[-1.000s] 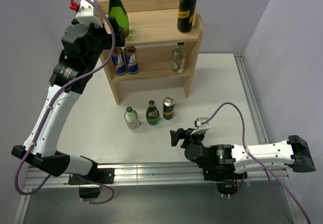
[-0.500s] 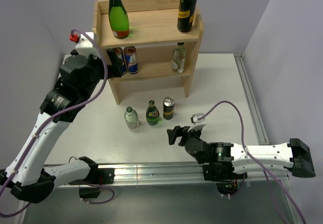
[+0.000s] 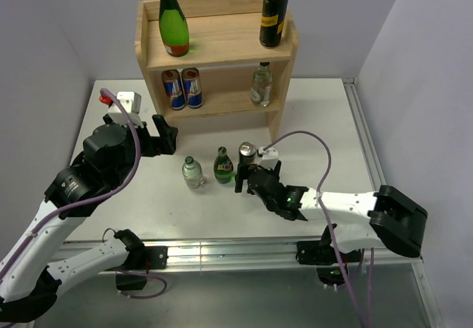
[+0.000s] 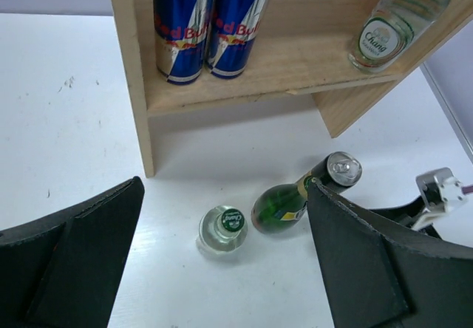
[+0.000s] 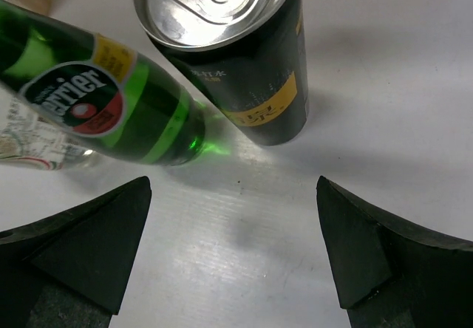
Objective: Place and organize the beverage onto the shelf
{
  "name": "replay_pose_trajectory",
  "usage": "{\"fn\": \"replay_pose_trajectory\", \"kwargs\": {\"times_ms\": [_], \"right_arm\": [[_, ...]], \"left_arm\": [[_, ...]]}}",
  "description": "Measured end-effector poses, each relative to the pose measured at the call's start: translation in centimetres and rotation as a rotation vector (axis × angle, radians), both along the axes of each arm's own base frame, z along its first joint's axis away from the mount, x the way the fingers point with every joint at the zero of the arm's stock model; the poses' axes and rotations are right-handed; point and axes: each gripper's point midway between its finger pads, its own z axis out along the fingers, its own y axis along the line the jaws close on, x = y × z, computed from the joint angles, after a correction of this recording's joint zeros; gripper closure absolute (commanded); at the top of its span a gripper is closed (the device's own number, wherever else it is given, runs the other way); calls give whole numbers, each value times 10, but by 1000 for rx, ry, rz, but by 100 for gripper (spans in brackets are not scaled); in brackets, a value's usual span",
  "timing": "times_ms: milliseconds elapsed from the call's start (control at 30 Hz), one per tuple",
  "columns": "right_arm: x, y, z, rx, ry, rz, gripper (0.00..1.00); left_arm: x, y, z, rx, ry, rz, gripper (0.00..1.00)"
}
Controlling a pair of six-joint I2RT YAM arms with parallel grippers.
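Top view. The shelf [image 3: 222, 40] stands at 12 o'clock on the white counter [image 3: 325, 121], with pale grey walls [image 3: 66, 18] behind it. There are eight drinks.
- **Top board:** one tall green bottle [image 3: 172, 18] at 9 o'clock and one tall black can [image 3: 273, 16] at 3 o'clock.
- **Lower tier:** two blue cans [image 3: 174, 89] side by side at 9 o'clock and one clear bottle [image 3: 260, 84] at 3 o'clock.
- **Counter, in a row near the shelf's foot:** one small clear bottle [image 3: 192, 173], one small green bottle [image 3: 224, 165] and one short black can [image 3: 247, 158].

My right claw [image 3: 246, 176] gapes empty at 6 o'clock of that can; my left claw [image 3: 164, 133], likewise spread and empty, hovers at 10 o'clock of the row
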Motion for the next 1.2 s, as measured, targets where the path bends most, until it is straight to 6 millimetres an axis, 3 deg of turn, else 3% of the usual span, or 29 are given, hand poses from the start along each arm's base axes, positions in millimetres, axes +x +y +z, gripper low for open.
{"fn": "replay_pose_trajectory", "kwargs": {"times_ms": [300, 667, 800, 867, 967, 1000, 1067, 1100, 1167, 1200], "right_arm": [[28, 7, -26, -77, 12, -37, 0], [72, 7, -36, -139, -39, -121, 0], [79, 5, -42, -139, -45, -142, 0], [83, 5, -43, -140, -56, -155, 6], [86, 6, -46, -143, -72, -161, 24], [88, 6, -46, -144, -77, -164, 40], [91, 4, -47, -152, -91, -173, 53], [92, 5, -46, -152, -98, -176, 65], [95, 4, -47, -155, -105, -181, 72], [96, 4, -47, -158, -109, -184, 80]], "left_arm": [[-7, 7, -25, 29, 27, 4, 1], [-2, 4, -67, 91, 67, 1, 1], [0, 6, -69, 97, 55, 11, 1], [1, 7, -68, 91, 44, 18, 1], [3, 7, -68, 87, 36, 22, 1], [3, 6, -69, 88, 35, 22, 1], [4, 6, -71, 90, 35, 21, 1], [4, 6, -72, 94, 35, 20, 1], [5, 5, -73, 98, 35, 19, 1], [5, 6, -74, 102, 35, 20, 1]]}}
